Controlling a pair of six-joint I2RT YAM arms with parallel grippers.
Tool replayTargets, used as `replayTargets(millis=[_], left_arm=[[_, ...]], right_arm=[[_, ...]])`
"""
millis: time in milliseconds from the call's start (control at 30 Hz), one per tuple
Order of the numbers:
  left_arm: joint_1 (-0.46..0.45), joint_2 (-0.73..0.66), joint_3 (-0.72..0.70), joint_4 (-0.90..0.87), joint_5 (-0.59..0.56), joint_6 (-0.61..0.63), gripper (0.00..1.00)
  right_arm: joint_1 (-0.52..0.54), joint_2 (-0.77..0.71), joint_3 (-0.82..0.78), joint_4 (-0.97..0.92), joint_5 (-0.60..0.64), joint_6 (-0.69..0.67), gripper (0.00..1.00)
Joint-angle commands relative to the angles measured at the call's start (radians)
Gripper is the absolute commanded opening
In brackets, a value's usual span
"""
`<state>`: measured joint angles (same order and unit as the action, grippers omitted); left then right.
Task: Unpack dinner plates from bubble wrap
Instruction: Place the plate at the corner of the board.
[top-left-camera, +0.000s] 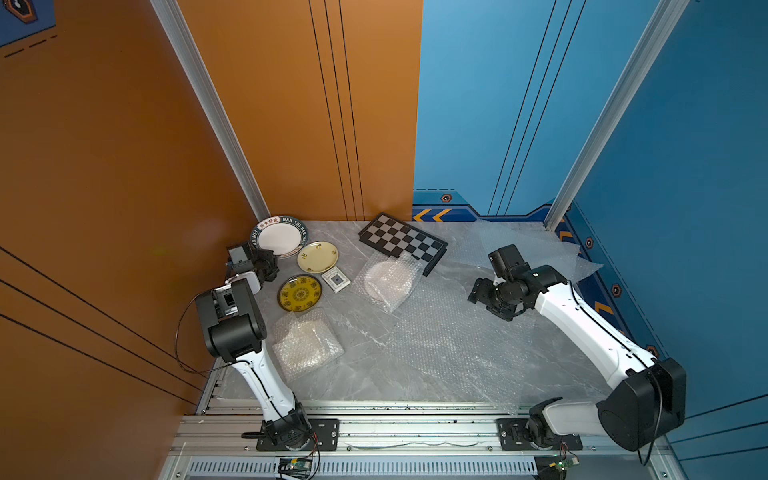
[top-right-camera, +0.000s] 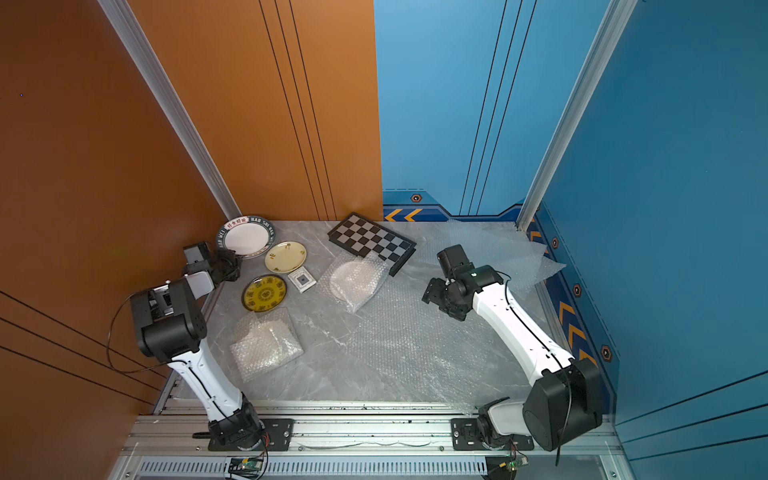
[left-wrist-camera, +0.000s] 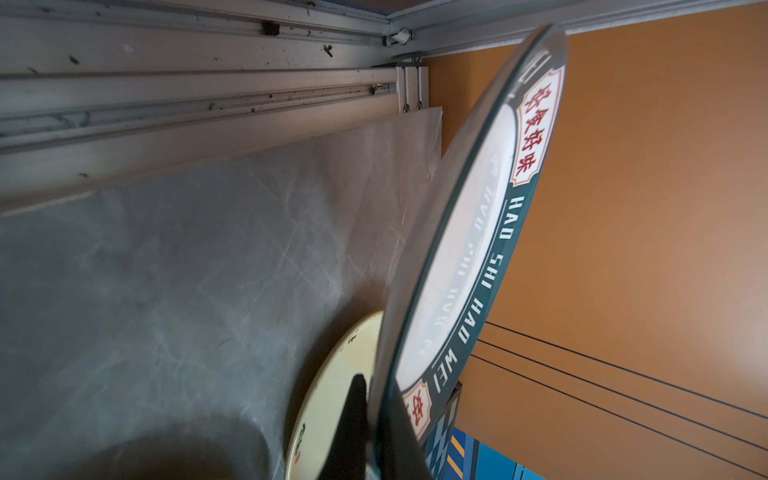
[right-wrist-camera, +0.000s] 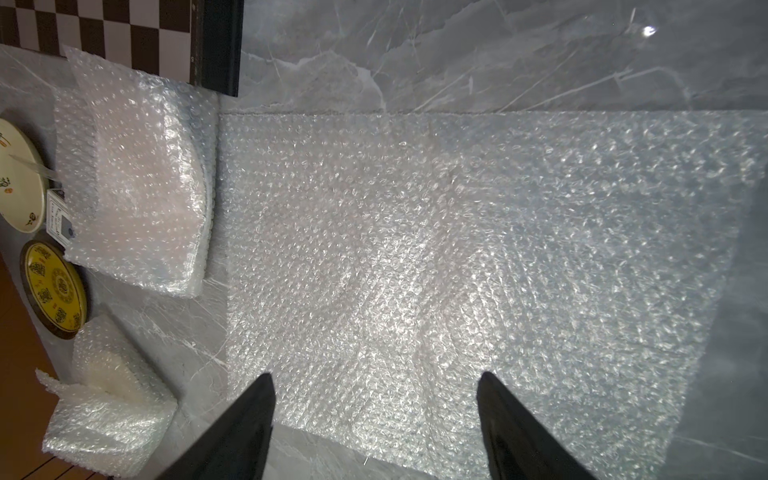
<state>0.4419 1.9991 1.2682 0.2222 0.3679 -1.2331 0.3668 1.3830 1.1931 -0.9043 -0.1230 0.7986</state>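
**At the far left corner, a third plate waited to be set down**

Over the far left corner of the grey marble table (top-left-camera: 365, 374), the left gripper (top-left-camera: 268, 266) was clenched on the rim of the white round ceramic plate with a dark lettered rim (top-left-camera: 279, 236). It held the plate roughly level beside the orange wall; whether its lower edge touched the table could not be told. Just beside it lay the pale yellow floral plate (top-left-camera: 317, 257) and the dark-rimmed yellow patterned plate (top-left-camera: 299, 293), both bare and flat.

Two more plates sat inside crinkly clear bubble wrap: one wrapped bundle (top-left-camera: 388, 279) touching the black-grey checkerboard (top-left-camera: 403, 243), another wrapped bundle (top-left-camera: 305, 340) near the left arm. The right gripper (right-wrist-camera: 374, 386) hung with jaws spread and empty over a flat loose bubble wrap sheet (right-wrist-camera: 457, 249).

The step in hand looked like placing the third unwrapped plate. The next move would call for lowering it onto bare marble clear of the pale yellow plate, and only then letting go.

In white capitals, the rim read "HAO SHI HAO WEI", with red Chinese characters, seemingly 好食好味, in pale panels. Print on the small square white card (top-left-camera: 336, 280) was too small to read.
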Motion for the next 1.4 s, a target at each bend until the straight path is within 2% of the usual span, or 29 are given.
replayTargets(millis=[0, 500, 800, 1233, 1367], left_arm=[[0.0, 0.025, 0.043, 0.068, -0.018, -0.014, 0.0], [-0.009, 0.129, 0.095, 0.069, -0.051, -0.026, 0.0], [-0.04, 0.223, 0.175, 0.033, 0.022, -0.054, 0.0], [-0.097, 0.343, 0.359, -0.135, 0.135, -0.032, 0.0], [-0.121, 0.342, 0.353, -0.136, 0.15, -0.042, 0.0]], right_arm=[[0.016, 0.023, 0.033, 0.012, -0.007, 0.028, 0.78], [0.037, 0.063, 0.067, 0.018, -0.001, 0.047, 0.79], [0.044, 0.093, 0.09, 0.024, 0.005, 0.054, 0.79], [0.075, 0.126, 0.116, 0.026, 0.023, 0.068, 0.8], [0.08, 0.134, 0.118, 0.025, 0.029, 0.07, 0.8]])
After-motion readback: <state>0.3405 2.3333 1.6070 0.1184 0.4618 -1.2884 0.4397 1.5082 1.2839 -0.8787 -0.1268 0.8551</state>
